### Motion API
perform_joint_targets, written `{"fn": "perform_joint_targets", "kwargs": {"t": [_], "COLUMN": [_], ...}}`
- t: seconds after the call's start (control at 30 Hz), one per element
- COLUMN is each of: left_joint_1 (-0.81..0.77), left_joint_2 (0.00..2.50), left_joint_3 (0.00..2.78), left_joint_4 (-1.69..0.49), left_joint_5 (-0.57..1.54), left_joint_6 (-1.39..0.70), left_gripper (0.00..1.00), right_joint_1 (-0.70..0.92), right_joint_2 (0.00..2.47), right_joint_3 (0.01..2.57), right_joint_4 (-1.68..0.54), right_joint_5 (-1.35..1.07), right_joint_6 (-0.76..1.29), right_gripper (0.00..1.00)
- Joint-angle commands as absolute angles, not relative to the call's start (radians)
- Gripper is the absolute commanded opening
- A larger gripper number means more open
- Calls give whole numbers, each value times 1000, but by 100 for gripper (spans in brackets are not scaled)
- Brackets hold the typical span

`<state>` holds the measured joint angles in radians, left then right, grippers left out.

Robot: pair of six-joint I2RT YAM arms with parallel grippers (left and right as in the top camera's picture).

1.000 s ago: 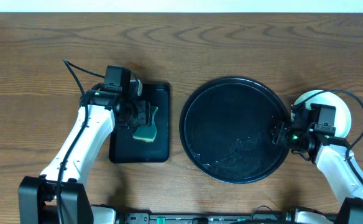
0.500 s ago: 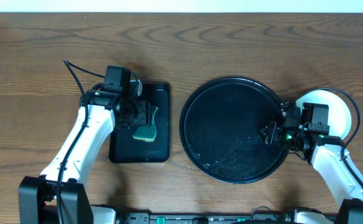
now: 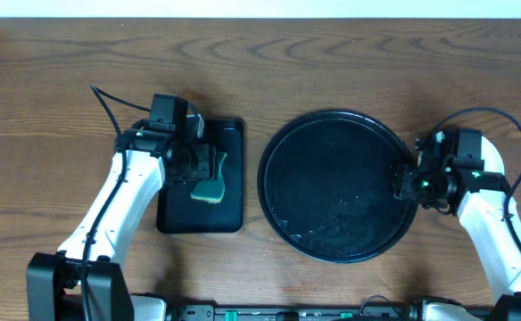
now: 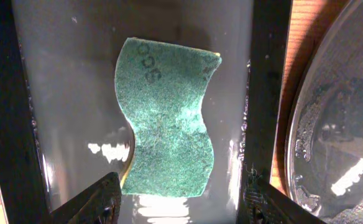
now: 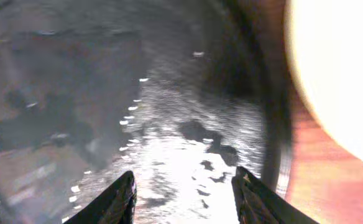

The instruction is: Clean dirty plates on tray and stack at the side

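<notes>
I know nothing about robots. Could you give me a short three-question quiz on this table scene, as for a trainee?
1. True or false: the pale round plastic plate sits beside, not on, the large round glossy black tray.
2. The green scouring sponge lies on: A the wooden table; B the small rectangular black tray; C the round tray.
3. Fill in: the left gripper and the right gripper are both ____, holding nothing.
Key: 1 true; 2 B; 3 open.

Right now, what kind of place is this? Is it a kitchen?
Probably not a kitchen: more likely a robot test bench for dishwashing practice. Two robot arms stand at a wooden table, with a sponge and a wet round tray.
</notes>
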<state>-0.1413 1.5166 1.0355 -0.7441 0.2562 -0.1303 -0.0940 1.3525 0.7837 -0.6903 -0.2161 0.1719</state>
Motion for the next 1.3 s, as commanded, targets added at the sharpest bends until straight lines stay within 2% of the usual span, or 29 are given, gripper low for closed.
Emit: {"fn": "perform_joint_targets", "kwargs": {"t": [0.0,0.33,0.5,0.9,1.1,1.23,1.27], "left_joint_1": [-141,-141,-141,-141,-141,-141,-141], "left_joint_2": [1517,1517,1517,1517,1517,1517,1517], "left_joint_3": [1044,1044,1044,1044,1044,1044,1044], "left_joint_4": [-748,-748,-748,-748,-748,-748,-748], "left_joint_5": [250,250,250,250,250,250,250], "left_joint_6": [-132,-132,-132,-132,-132,-132,-132], "left_gripper": [65,64,64,65,65,65,64], "right_joint_1": [-85,-84,-84,-84,-84,-84,-84], "right_joint_2": [1356,1445,1516,1489,1399,1391,1391], "right_joint_3": [788,699,696,718,741,741,741], "right_joint_4": [-716,-622,-546,-591,-621,-623,-633], "right_joint_5": [-108,-96,-255,-291,-522,-426,-262], "right_joint_6": [194,210,208,166,36,38,85], "right_gripper": [49,51,50,48,52,52,52]}}
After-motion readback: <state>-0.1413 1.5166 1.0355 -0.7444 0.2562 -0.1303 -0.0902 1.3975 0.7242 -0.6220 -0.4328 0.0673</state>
